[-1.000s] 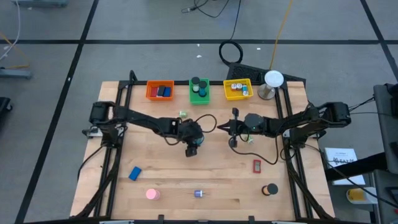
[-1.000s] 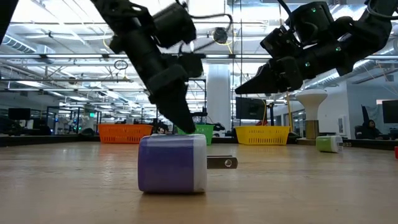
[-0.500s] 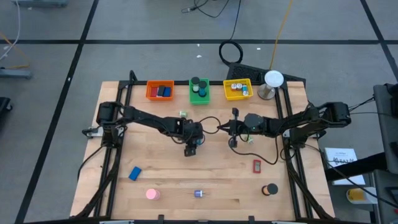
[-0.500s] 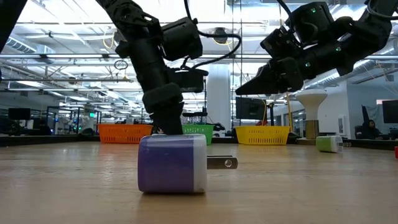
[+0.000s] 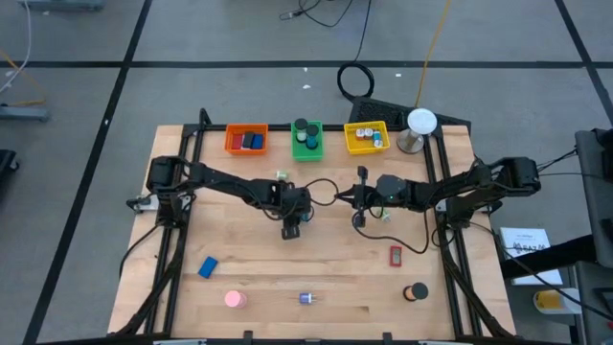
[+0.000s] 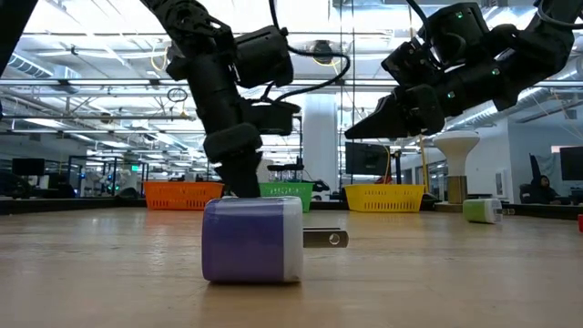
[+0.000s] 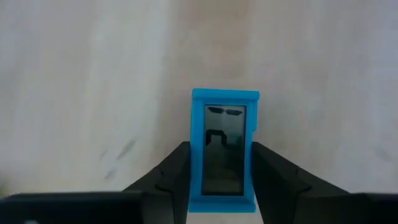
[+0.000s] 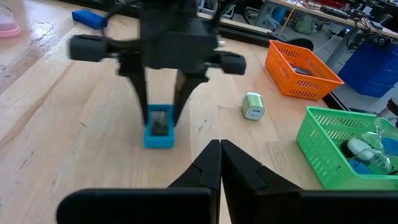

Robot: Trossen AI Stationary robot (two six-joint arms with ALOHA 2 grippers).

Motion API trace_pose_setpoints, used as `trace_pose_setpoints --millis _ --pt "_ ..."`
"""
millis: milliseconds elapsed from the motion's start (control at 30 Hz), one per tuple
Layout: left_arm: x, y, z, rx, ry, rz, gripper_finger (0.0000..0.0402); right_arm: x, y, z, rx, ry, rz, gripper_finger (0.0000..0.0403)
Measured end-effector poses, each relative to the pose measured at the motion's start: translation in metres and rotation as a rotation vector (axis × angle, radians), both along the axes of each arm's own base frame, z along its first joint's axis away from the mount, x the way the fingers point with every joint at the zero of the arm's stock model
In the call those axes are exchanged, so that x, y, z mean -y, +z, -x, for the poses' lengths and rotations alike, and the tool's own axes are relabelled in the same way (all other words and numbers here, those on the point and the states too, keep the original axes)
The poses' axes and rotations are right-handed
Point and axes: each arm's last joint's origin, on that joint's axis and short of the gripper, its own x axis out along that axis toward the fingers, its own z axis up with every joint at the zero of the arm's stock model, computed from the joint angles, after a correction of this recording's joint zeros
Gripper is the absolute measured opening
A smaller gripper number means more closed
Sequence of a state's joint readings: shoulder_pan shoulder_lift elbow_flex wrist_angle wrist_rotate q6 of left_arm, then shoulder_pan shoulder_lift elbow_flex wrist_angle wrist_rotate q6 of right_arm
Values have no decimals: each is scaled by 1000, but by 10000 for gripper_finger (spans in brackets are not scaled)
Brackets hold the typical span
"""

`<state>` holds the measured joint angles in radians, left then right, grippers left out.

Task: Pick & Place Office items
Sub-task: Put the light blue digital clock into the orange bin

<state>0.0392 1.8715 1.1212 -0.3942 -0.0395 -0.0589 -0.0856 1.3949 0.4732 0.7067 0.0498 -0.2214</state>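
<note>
**Asker:** What could go wrong from here?

**Me:** My left gripper (image 7: 221, 180) is down at the middle of the wooden table (image 5: 249, 273), with its two fingers (image 7: 171, 177) flanking a small blue sharpener-like piece (image 7: 224, 149). The fingers stand close on either side of the piece, about touching its flanks, but I cannot tell whether they truly pinch it. In my judgement the risk is a weak hold: if the fingers only brush the smooth plastic sides, the piece could slip out or tip as I lift. It lies flat on the wood, so if I press too low the fingertips could scrape the board instead.

**Asker:** Where is the piece relative to you?

**Me:** Directly between my left fingers, pointing out towards twelve o'clock from my wrist. From above, it sits near the table's centre, under my left gripper (image 5: 290, 227).

**Asker:** And your other arm?

**Me:** My right gripper (image 8: 220, 163) is shut and empty, hovering above the table just toward three o'clock of the left one.

**Asker:** Where would the piece go?

**Me:** Probably one of three bins along the table's twelve o'clock edge: orange bin (image 5: 246, 141), green bin (image 5: 306, 141), yellow bin (image 5: 366, 138). Other items wait toward six o'clock: a blue block (image 5: 207, 266), a pink round piece (image 5: 235, 299), a purple charger plug (image 5: 306, 298), a red piece (image 5: 395, 255) and a black round piece (image 5: 417, 291).
</note>
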Motion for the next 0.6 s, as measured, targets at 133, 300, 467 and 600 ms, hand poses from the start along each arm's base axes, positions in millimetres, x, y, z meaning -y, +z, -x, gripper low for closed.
trace_pose_setpoints --millis 133,300,467,600 --pt "-15 22 12 1 94 3 137 0 0 0 0 0 0 2" --pt "-36 67 38 49 218 2 138 0 0 0 0 0 0 1" --pt "-60 110 79 74 410 -40 139 0 0 0 0 1 0 1" --pt "-79 132 112 84 604 -73 142 0 0 0 0 1 0 2"
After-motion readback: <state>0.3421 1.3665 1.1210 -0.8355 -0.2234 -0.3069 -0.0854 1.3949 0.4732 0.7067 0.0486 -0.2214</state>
